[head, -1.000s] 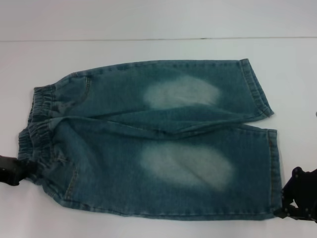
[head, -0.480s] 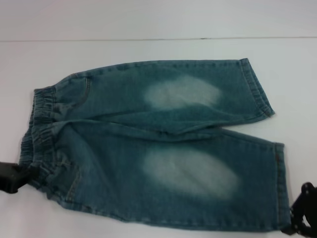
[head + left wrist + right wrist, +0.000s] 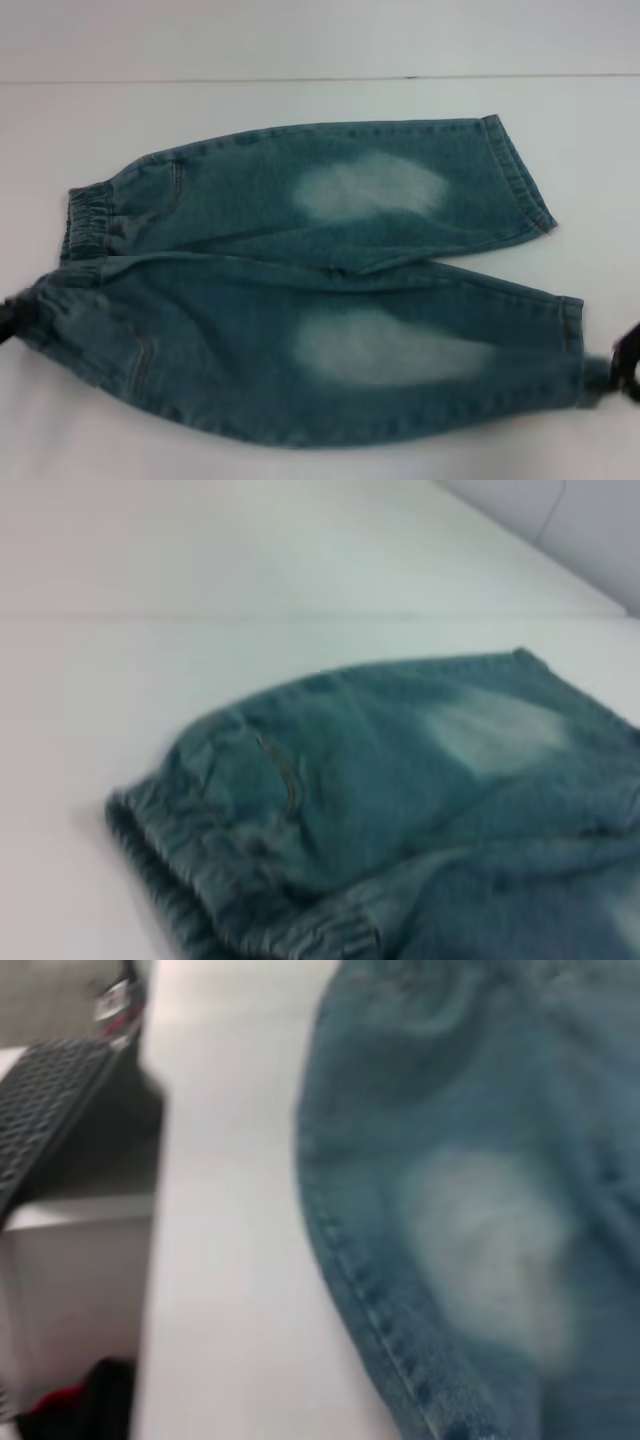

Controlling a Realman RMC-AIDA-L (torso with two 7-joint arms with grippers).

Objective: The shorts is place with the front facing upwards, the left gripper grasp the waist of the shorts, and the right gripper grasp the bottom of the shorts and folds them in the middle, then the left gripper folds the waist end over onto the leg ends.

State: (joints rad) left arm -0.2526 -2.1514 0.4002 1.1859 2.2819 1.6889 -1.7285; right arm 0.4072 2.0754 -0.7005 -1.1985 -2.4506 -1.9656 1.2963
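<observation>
Left end effector (image 3: 10, 318) grips shorts (image 3: 330, 290) waist — right end effector (image 3: 625, 370) grips hem.

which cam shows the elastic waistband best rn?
Left wrist view: the gathered waistband fills the near foreground of the shorts, ruching visible. Head view shows it whole but at the far left, its near end lifted at the left gripper. Right wrist view shows a faded leg panel, no clear waistband.

left end effector (image 3: 8, 312) cropped, right end effector (image 3: 628, 368) cropped

Shorts (image 3: 330, 300) — blue-green denim, pale faded patches; table (image 3: 300, 40) — white.
</observation>
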